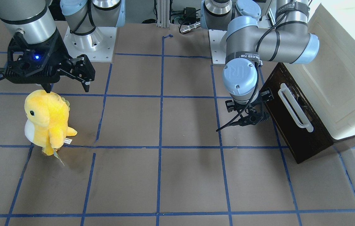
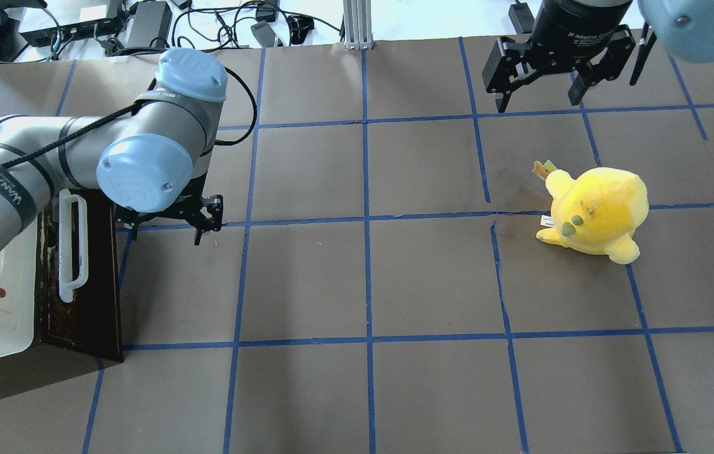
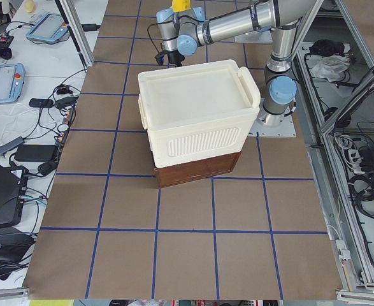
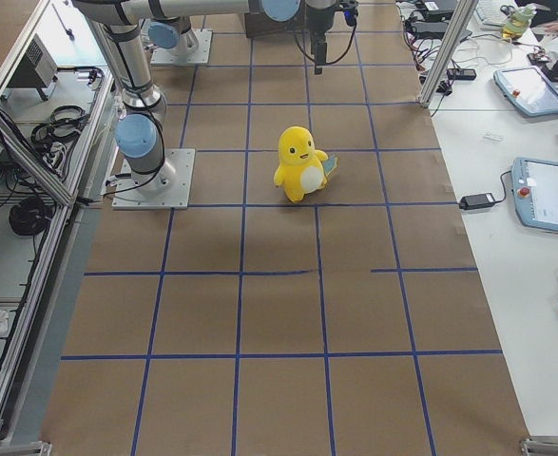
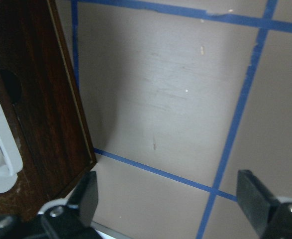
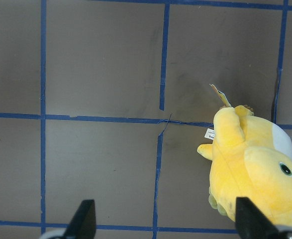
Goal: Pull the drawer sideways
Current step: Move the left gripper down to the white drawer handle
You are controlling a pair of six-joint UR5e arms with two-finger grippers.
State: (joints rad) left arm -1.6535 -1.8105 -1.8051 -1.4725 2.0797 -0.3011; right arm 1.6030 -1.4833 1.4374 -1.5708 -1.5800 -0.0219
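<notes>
The drawer (image 1: 299,131) has a dark brown wooden front and a long white bar handle (image 1: 294,106), and sits under a cream cabinet (image 1: 331,72). None of its interior shows. It also shows in the overhead view (image 2: 82,296) and at the left of the left wrist view (image 5: 36,99). My left gripper (image 2: 168,233) is open and empty. It hangs just in front of the drawer front, near the handle's robot-side end, and touches nothing; it also shows in the front view (image 1: 249,117) and the left wrist view (image 5: 168,199). My right gripper (image 2: 537,101) is open and empty on the far side of the table.
A yellow plush toy (image 1: 47,121) stands on the table below my right gripper (image 1: 66,88); it also shows in the right wrist view (image 6: 255,169). Brown paper with a blue tape grid (image 2: 366,221) covers the table. The cabinet's top (image 3: 196,95) is shut.
</notes>
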